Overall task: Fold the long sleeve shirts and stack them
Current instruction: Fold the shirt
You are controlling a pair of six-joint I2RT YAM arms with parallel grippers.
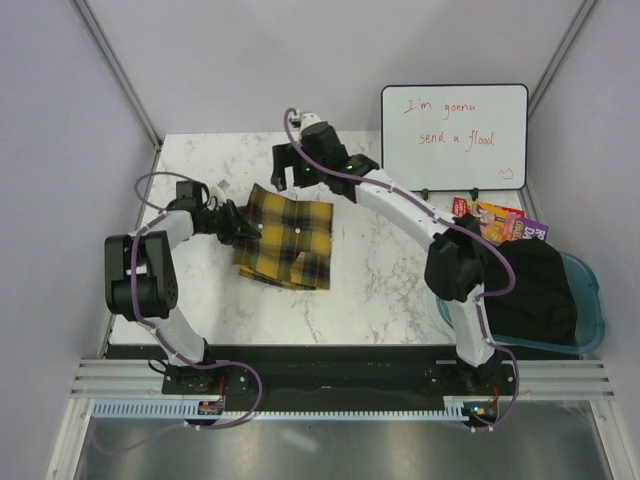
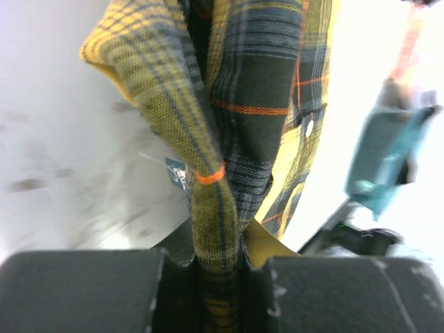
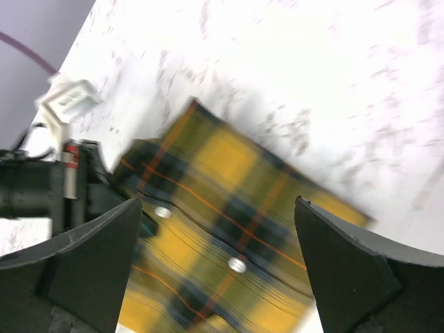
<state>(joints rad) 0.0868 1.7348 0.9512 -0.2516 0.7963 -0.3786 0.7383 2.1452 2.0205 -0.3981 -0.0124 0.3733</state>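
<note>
My left arm point(image 1: 140, 270) and right arm point(image 1: 400, 205) wear white shells, black joints and purple cables point(image 1: 150, 181); green lights point(image 1: 345, 166) dot the right toward twelve o'clock. My left claw point(image 2: 218, 260) and right claw point(image 3: 216, 208) are matte black.

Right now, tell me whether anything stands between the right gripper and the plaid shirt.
Nothing visible does. The right gripper hangs open above the far edge of the plaid shirt, with only shirt and table showing between its fingers. The left gripper, shut on the shirt's left edge, is off to the side.
</note>
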